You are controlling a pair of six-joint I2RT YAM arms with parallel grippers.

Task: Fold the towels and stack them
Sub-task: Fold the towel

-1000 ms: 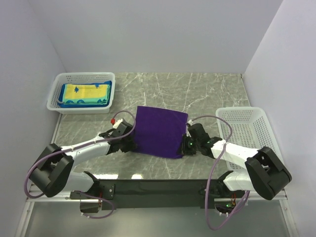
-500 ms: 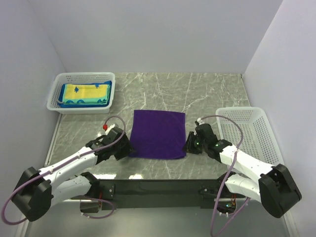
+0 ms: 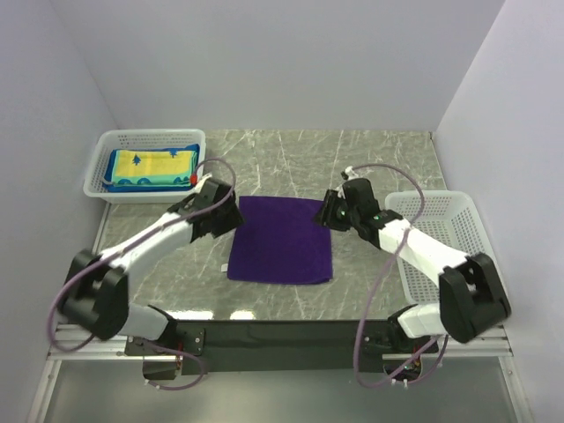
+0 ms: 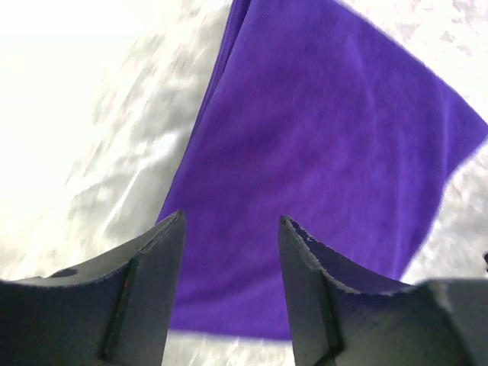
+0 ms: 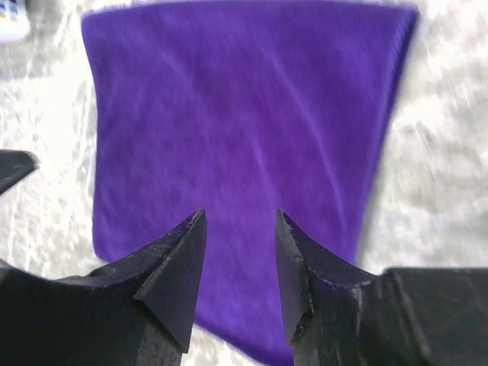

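Purple towel (image 3: 280, 251) is laid flat on the desk (image 3: 379, 159), between the left tool (image 3: 231, 216) and the right tool (image 3: 328, 212), near both. Both tools are spread, with nothing pinched.

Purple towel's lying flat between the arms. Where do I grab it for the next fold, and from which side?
Take the purple towel by its two far corners, one per arm, each from its own outer side. It lies flat on the table, so only edges and corners offer a pinch. The left gripper and right gripper hover by those corners, jaws open.
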